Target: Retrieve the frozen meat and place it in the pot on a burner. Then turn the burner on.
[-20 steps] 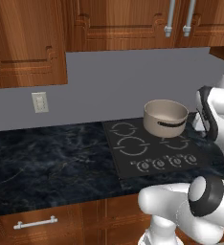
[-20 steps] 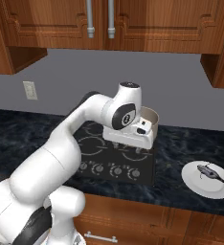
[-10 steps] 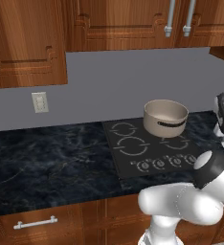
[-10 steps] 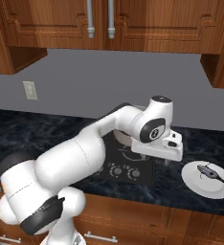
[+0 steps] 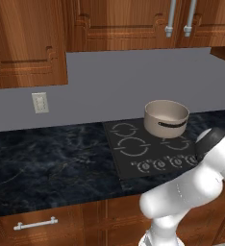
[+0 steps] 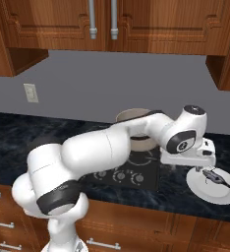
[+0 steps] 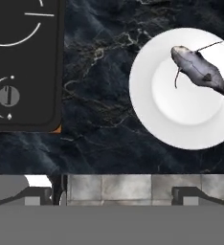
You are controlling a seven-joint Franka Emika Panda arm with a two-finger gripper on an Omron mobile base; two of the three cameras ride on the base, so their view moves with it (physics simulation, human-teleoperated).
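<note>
above the dark counter (image 7: 99,129), claw (image 7: 116,196) wide open, empty

Dark marbled tabletop (image 5: 52,168) is running wall to wall under the wooden cabinets. Black glass cooktop (image 5: 148,153) is sitting flush in it. Beige pot (image 5: 166,118) is standing on the cooktop's rear right ring. White plate (image 7: 185,88) is lying on the tabletop just right of the cooktop, apart from it, carrying a dark grey fish (image 7: 200,72).
</note>
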